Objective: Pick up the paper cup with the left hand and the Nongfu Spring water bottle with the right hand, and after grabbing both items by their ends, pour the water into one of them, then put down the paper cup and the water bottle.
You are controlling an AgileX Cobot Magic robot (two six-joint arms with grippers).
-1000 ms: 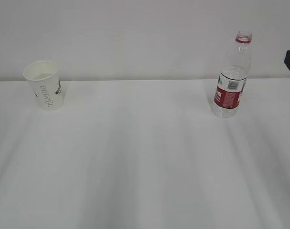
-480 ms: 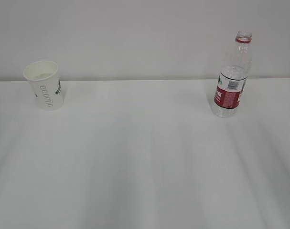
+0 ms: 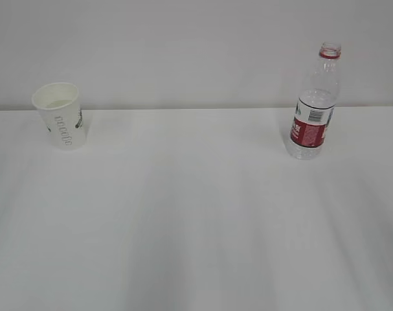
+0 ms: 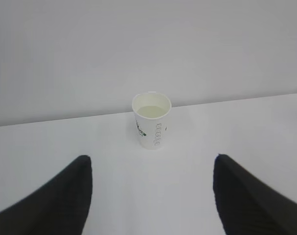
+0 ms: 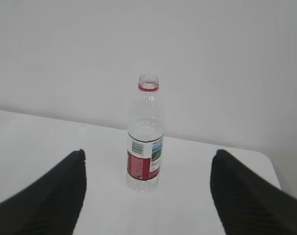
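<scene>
The paper cup (image 3: 59,115) stands upright at the far left of the white table, white with dark lettering on its side. In the left wrist view the paper cup (image 4: 151,120) is well ahead of my left gripper (image 4: 151,161), whose black fingers stand wide apart with nothing between them. The Nongfu Spring water bottle (image 3: 316,103) stands upright and uncapped at the far right. From the right wrist the water bottle (image 5: 146,134) lies ahead of my right gripper (image 5: 147,157), which is open and empty. Neither gripper shows in the exterior view.
A plain pale wall rises behind the white table (image 3: 196,214). The table's right edge (image 5: 271,169) shows just right of the bottle in the right wrist view.
A dark part of the right arm at the exterior view's right edge one second ago has left the frame. Cup and bottle have not moved.
</scene>
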